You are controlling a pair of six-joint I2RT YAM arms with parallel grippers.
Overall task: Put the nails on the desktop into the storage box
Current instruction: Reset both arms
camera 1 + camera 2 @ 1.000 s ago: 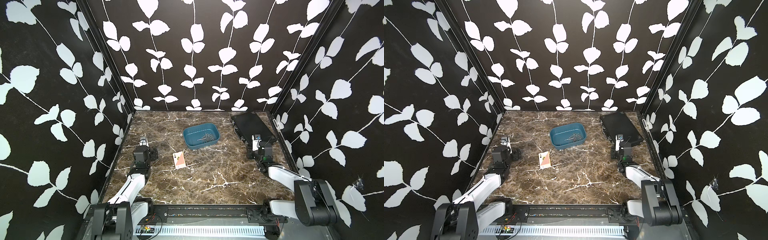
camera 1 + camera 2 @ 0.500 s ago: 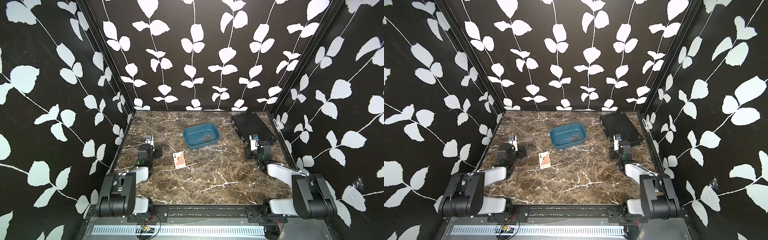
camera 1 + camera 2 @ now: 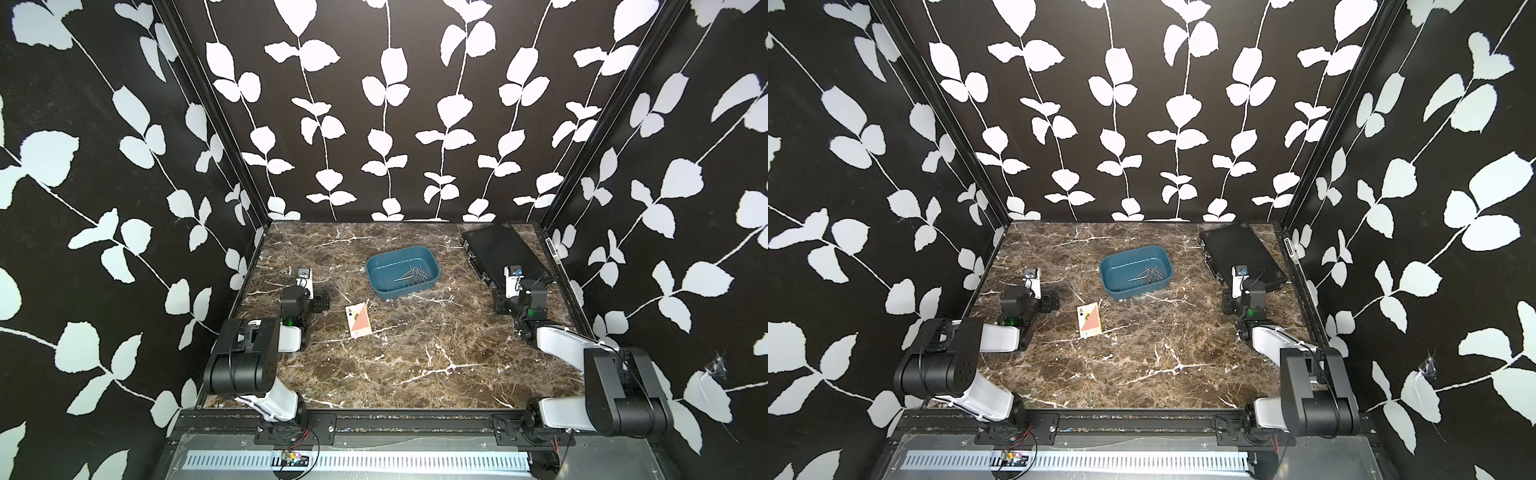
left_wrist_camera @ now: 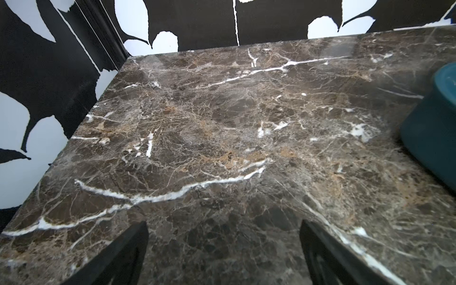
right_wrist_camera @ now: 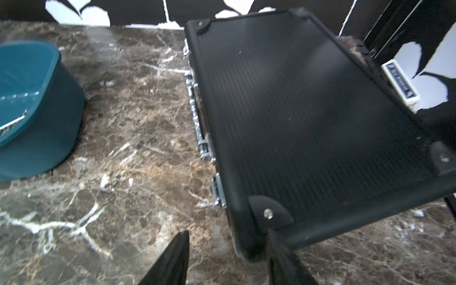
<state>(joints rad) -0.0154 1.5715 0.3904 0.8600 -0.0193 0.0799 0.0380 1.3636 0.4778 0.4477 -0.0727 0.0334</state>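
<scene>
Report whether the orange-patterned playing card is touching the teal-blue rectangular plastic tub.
Apart. In a top view, a strip of bare brown marble desktop separates the orange-patterned playing card from the teal-blue plastic tub's near wall.

Enclosure was closed on three sides: back wall (image 3: 382, 124), left wall (image 3: 104, 174) and right wall (image 3: 685, 174), all black with a white leaf-and-vine print. Black corner posts (image 3: 216, 124) ran up where the back met the sides. At the front sat a black rail (image 3: 395, 420) and a white slotted strip (image 3: 357, 459). Lighting was even and diffuse.
</scene>
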